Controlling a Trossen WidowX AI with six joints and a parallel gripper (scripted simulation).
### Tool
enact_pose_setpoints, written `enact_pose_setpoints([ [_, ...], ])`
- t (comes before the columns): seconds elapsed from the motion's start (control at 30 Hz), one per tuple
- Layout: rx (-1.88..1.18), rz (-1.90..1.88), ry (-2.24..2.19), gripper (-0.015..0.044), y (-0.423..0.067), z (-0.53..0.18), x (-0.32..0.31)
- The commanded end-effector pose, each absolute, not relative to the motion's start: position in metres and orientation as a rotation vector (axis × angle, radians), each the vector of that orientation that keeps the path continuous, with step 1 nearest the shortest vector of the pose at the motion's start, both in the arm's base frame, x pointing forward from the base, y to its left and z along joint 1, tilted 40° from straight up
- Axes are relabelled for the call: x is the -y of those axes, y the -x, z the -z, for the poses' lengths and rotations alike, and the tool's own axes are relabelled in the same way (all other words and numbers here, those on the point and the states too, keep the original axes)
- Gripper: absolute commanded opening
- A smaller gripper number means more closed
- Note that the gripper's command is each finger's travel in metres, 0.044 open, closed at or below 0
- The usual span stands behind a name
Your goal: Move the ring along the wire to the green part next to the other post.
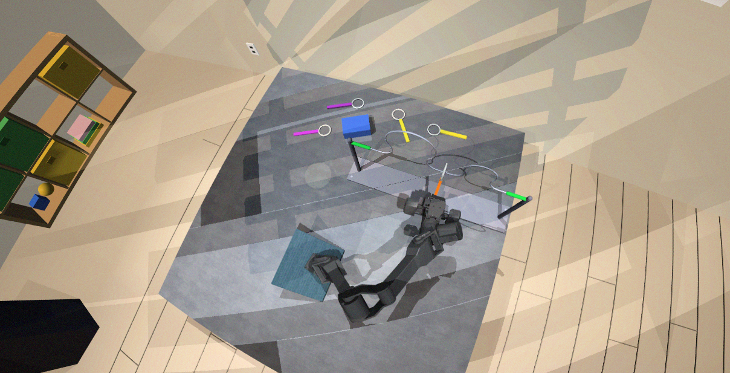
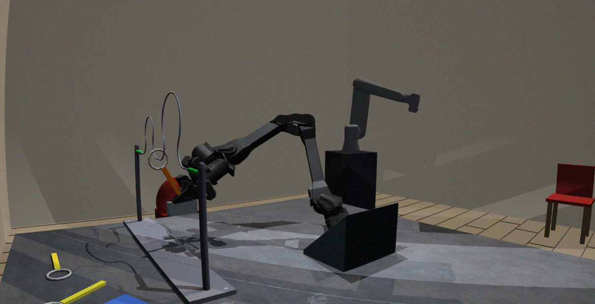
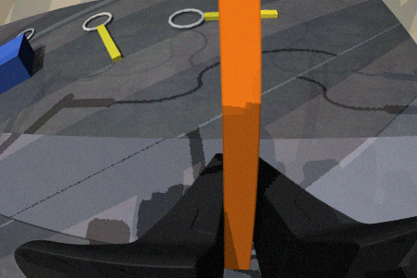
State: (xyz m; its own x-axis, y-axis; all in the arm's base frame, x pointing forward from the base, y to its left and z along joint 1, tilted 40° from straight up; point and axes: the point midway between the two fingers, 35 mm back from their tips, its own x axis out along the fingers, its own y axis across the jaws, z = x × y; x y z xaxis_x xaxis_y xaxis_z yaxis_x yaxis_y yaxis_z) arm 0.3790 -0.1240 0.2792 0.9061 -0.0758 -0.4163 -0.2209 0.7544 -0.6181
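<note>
The ring (image 1: 445, 170) (image 2: 148, 159) is edge-on in the top view and round in the exterior view, around the low dip of the grey wire (image 2: 171, 92) between its two tall loops. Whether it touches the wire, I cannot tell. Its orange handle (image 1: 438, 187) (image 2: 170, 180) (image 3: 240, 33) slopes down to my gripper (image 1: 434, 196) (image 2: 179, 194) (image 3: 233, 163), which is shut on it below the wire. One green part (image 1: 361, 145) (image 2: 193, 171) is by the left post (image 1: 354, 155) (image 2: 203, 226); the other (image 1: 515, 196) (image 2: 139, 151) is by the right post (image 1: 514, 208) (image 2: 138, 185). The ring is hidden in the wrist view.
A blue box (image 1: 356, 126) (image 3: 14, 61) lies beyond the left post. Two yellow-handled rings (image 1: 403, 129) (image 1: 453, 134) lie behind the wire, and two purple-handled rings (image 1: 339, 106) (image 1: 306, 132) lie near the box. The posts' base plate (image 2: 216, 290) is under the wire.
</note>
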Motion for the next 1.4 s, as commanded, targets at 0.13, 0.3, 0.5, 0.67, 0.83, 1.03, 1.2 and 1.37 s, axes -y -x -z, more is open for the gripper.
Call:
enact_pose_setpoints([
  [0.13,-0.441,-0.104,0.682,-0.0150,-0.378,-0.270,0.113],
  [0.3,-0.444,-0.117,0.650,-0.0150,-0.377,-0.265,0.107],
  [0.5,-0.450,-0.137,0.591,-0.0150,-0.375,-0.256,0.097],
  [0.67,-0.456,-0.159,0.520,-0.0150,-0.373,-0.249,0.086],
  [0.83,-0.462,-0.186,0.431,-0.0150,-0.371,-0.241,0.073],
  [1.03,-0.469,-0.217,0.321,-0.0150,-0.368,-0.234,0.057],
  [1.2,-0.475,-0.249,0.206,-0.0150,-0.365,-0.229,0.040],
  [1.37,-0.481,-0.282,0.086,-0.0150,-0.362,-0.226,0.022],
])
